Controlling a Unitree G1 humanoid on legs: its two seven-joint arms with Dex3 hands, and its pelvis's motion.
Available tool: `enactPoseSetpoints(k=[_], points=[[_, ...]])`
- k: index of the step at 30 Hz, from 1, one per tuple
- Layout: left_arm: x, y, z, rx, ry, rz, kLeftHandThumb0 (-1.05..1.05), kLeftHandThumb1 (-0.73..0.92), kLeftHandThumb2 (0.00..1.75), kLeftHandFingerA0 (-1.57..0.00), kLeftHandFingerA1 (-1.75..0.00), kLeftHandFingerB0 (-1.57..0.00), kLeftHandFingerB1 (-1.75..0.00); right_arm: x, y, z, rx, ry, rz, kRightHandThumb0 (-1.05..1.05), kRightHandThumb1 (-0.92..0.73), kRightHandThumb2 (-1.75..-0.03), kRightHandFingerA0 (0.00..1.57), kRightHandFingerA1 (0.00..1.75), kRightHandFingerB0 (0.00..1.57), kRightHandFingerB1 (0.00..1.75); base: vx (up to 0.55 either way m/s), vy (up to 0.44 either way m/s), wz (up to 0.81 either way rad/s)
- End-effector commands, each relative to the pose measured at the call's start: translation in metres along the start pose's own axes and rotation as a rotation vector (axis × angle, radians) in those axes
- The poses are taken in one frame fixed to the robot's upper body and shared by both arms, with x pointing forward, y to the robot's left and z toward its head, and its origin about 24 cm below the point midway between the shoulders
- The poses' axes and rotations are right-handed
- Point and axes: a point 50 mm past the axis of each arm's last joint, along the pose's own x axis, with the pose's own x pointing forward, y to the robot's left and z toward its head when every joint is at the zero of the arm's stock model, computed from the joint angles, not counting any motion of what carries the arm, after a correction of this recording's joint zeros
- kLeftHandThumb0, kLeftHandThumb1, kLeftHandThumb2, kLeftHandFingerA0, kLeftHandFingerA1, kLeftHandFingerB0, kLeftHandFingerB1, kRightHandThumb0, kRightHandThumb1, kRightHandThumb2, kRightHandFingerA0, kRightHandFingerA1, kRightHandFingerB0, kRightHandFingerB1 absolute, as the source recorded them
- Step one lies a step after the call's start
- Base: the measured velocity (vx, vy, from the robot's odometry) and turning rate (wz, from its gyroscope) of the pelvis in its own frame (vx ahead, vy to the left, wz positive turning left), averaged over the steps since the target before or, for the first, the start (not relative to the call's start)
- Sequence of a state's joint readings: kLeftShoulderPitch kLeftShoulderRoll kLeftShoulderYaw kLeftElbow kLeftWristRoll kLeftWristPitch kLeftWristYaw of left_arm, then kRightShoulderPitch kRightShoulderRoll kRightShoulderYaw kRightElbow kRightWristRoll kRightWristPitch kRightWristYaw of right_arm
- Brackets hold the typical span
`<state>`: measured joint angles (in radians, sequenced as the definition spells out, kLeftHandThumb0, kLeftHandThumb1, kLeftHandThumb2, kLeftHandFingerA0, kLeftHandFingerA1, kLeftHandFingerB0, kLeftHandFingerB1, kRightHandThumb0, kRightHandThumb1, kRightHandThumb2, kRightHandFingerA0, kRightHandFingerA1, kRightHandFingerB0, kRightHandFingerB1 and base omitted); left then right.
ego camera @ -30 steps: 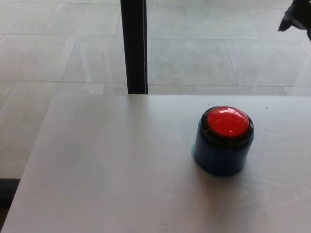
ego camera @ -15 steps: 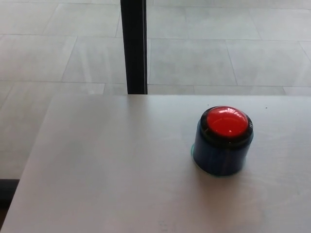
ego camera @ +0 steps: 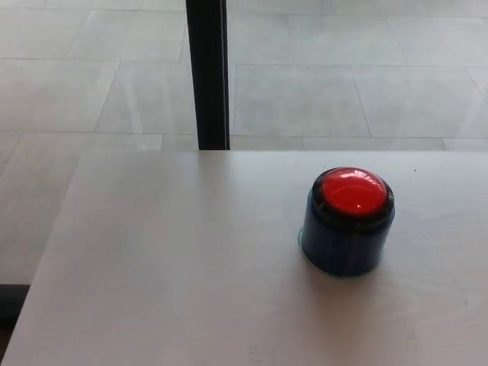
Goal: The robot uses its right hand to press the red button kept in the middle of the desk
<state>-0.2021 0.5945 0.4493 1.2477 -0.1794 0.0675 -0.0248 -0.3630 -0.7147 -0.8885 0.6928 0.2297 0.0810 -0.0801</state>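
Right now no robot hand shows in the head view, so I cannot tell how the fingers are set on either side. Red button (ego camera: pixel 351 191) sits domed side up on a dark round base (ego camera: pixel 347 244), standing upright on the pale table (ego camera: pixel 168 267), right of the table's middle as seen, well apart from the black post (ego camera: pixel 207 72) behind the far edge. Nothing touches the button. Scene fits two stages: hand away ahead of a press, or hand away after one; pictures don't settle which, and the dome gives no sign of being down or up. For a good press, judging from the layout: right hand should come from the right side, land square on the dome's centre, push straight down, not sideways, since the base looks free-standing and could slide or tip.
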Motion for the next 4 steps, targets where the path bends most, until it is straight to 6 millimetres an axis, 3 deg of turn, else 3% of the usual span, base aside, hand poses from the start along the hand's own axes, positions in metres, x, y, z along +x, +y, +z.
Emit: enactPoseSetpoints(k=[1,4], points=[[0.0,0.003,0.001,-0.03,0.011,0.01,-0.72,0.92,1.17,-0.37,-1.14,-0.23,-0.88,-0.025,-0.052,-0.054,0.037,0.117,-0.272,-0.44,-0.31,-1.57,1.32,1.62,1.09,1.43,0.0,0.0,0.0],[0.0,0.003,0.001,-0.028,0.007,0.017,-0.73,0.92,1.16,-0.39,-1.15,-0.23,-0.88,-0.036,-0.06,-0.071,0.078,0.137,-0.302,-0.45,-0.33,-1.56,1.33,1.62,1.07,1.42,0.0,0.0,0.0]])
